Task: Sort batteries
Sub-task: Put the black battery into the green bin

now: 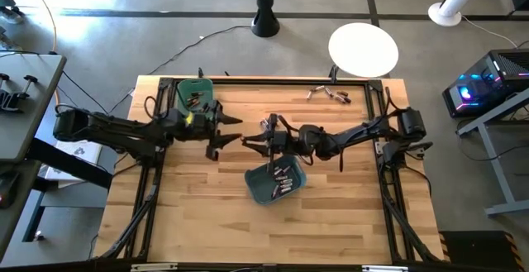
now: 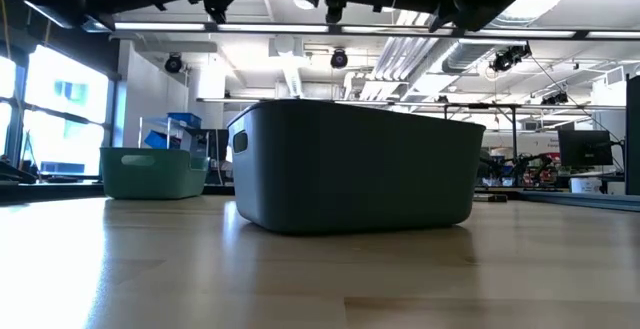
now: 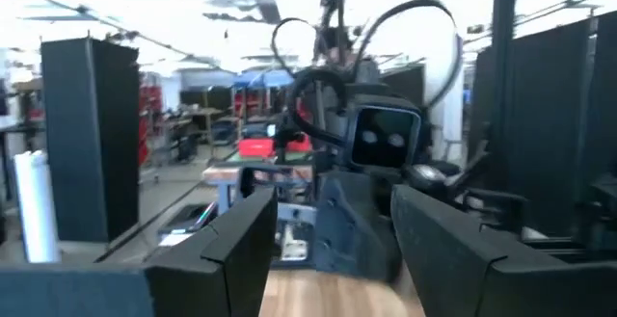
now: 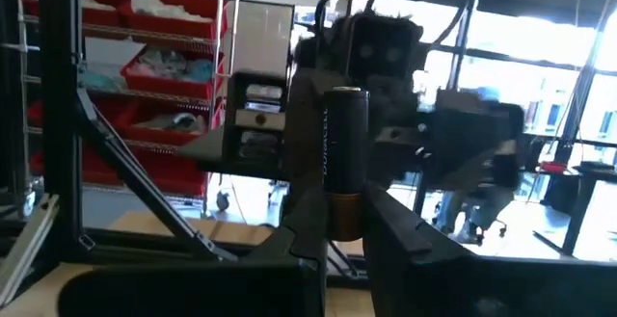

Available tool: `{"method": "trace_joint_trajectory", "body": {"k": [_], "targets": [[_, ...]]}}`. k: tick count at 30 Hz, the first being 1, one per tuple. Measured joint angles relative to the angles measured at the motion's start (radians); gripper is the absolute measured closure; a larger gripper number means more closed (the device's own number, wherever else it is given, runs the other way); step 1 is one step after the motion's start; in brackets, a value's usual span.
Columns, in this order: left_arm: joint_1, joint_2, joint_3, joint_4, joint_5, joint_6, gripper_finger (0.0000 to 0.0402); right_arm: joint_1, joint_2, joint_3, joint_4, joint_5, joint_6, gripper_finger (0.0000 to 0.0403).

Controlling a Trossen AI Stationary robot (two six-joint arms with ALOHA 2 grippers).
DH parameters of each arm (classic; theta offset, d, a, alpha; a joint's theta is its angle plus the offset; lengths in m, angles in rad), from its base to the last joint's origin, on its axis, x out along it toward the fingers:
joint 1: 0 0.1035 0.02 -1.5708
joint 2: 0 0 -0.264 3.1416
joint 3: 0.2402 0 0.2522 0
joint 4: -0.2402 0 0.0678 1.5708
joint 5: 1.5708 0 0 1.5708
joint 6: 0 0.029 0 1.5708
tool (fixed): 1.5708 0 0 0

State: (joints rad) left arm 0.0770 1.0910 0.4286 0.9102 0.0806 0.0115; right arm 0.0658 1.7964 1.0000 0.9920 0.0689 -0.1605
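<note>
Right gripper is clamped on one battery, a black cylinder with a copper-brown end, standing upright between its fingers at mid-table, above the teal bin. Left gripper faces it, jaws spread wide, empty. More batteries lie in both bins and loose at the far edge

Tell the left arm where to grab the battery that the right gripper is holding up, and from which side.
The battery stands upright in the right gripper, pinched at its copper-brown lower end. Grip the bare dark upper half. The open left gripper already faces it across the table's middle, so come in level from that side, one of the fingers on either side of the cylinder.
</note>
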Motion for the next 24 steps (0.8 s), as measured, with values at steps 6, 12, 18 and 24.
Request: {"method": "trace_joint_trajectory", "body": {"k": [6, 12, 18, 24], "targets": [[-0.012, 0.059, 0.052, -0.047, 0.054, -0.002, 0.0224, 0.002, 0.008, 0.0, -0.001, -0.016, 0.0, 0.0377], [-0.011, 0.008, 0.068, -0.2, 0.058, -0.004, 0.0242, 0.002, 0.009, 0.0, -0.008, -0.009, -0.003, 0.0377], [-0.012, -0.115, 0.067, -0.381, 0.059, 0.035, 0.024, 0.034, 0.009, 0.0, 0.022, 0.028, -0.059, 0.0377], [-0.022, -0.121, 0.067, -0.324, 0.075, 0.027, 0.021, 0.054, 0.009, 0.0, 0.035, 0.175, -0.079, 0.0377]]}}
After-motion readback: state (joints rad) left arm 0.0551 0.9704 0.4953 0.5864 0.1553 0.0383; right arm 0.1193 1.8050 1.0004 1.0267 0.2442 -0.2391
